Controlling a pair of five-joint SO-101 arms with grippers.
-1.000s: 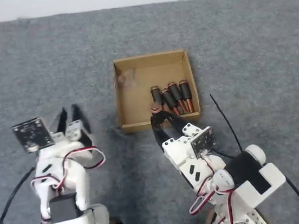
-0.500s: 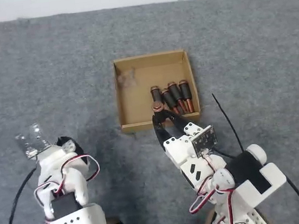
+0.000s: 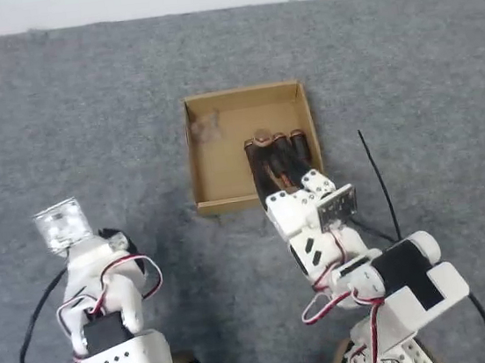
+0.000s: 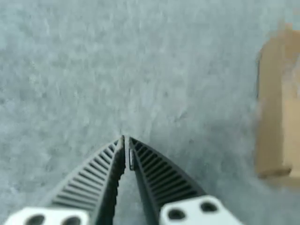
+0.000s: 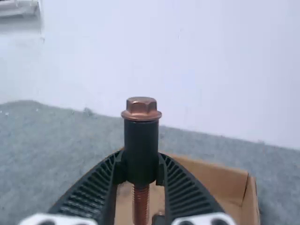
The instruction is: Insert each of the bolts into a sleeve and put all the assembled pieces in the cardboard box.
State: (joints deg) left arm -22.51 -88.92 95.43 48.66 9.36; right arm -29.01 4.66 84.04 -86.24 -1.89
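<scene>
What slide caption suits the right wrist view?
Right gripper shut on a black cylindrical sleeve holding a copper hex-head bolt, brown cardboard box behind.

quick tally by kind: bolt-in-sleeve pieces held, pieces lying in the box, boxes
held assembled piece in the right gripper: 1
assembled pieces lying in the box: 3 in sight, the gripper may hide more
cardboard box: 1
total: 5 in sight

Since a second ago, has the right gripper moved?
Yes. The right gripper, holding a sleeved bolt, advanced from the near wall of the box to above its inside.
</scene>
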